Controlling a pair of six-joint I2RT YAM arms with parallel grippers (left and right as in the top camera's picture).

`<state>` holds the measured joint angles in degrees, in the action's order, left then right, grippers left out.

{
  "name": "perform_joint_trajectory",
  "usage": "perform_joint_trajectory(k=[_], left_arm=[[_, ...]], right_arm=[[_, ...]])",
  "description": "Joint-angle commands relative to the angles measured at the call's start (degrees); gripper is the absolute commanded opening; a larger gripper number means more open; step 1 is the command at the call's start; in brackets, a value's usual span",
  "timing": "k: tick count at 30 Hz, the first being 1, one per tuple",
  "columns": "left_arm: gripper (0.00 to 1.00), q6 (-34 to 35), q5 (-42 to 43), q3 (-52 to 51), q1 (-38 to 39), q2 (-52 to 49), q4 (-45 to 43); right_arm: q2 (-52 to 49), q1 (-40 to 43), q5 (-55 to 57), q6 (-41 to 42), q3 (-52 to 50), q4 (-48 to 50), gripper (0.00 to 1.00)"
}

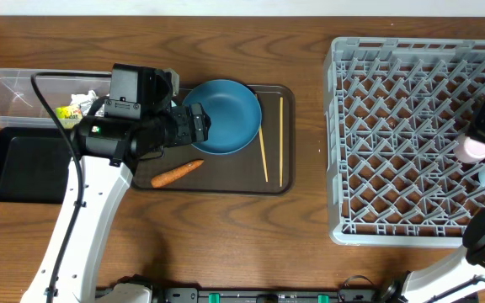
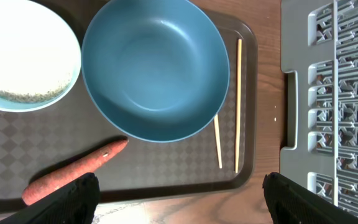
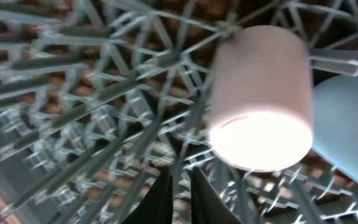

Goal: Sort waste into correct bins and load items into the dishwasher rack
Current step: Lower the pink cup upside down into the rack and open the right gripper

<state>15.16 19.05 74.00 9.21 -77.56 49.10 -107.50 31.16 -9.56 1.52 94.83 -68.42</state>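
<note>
Brown wood-grain table (image 1: 226,244) carries everything, and the left gripper (image 2: 185,194) hangs over the middle of the brown serving tray (image 1: 234,175) with its jaws spread wide and nothing between them. Nearer the robot lies the carrot (image 2: 73,171), its thin tip at or under the rim of the dark blue bowl (image 2: 157,68). A grab at that round, tapered shape could let it roll or squirt free, and a finger coming down near the tip could shove the bowl. Beside the bowl sits the small light blue bowl (image 2: 23,56) of rice (image 2: 23,93), so any shove risks scattering grains. One of the chopsticks (image 2: 238,106) runs under the bowl's rim and could be flicked off the tray if the bowl shifts. Farther back, the clear tub (image 1: 7,93) holds the wrapper (image 1: 70,112) and the black tray (image 1: 23,164) lies beside it; a carrot dropped in the wrong one spoils the sort. Over in the dishwasher rack (image 1: 411,126) the right gripper (image 3: 182,196) shows its jaws drawn almost together, gripping none of the cups (the view is blurred). The pink cup (image 3: 260,81) stands mouth-down just beside the light blue cup (image 3: 347,118), so a careless pull-out could tip one into the other.
</note>
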Motion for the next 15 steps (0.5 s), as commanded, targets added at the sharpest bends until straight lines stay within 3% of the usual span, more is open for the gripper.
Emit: perform_joint_trajectory(k=[1, 7, 13, 15], left_arm=[[0.87, -0.5, -0.7, 0.4, -0.2, 0.1, 0.2], [0.87, -0.5, -0.7, 0.4, -0.2, 0.1, 0.2], [0.87, -0.5, -0.7, 0.4, -0.2, 0.1, 0.1], [0.87, -0.5, -0.7, 0.4, -0.2, 0.1, 0.1]], right_arm=[[0.5, 0.7, 3.8, 1.6, -3.9, 3.0, 0.12], [0.5, 2.6, 8.3, 4.9, -7.6, 9.9, 0.12], [0.9, 3.8, 8.3, 6.2, -5.3, 11.9, 0.22], [0.9, 4.0, 8.5, 6.2, -4.2, 12.0, 0.29]])
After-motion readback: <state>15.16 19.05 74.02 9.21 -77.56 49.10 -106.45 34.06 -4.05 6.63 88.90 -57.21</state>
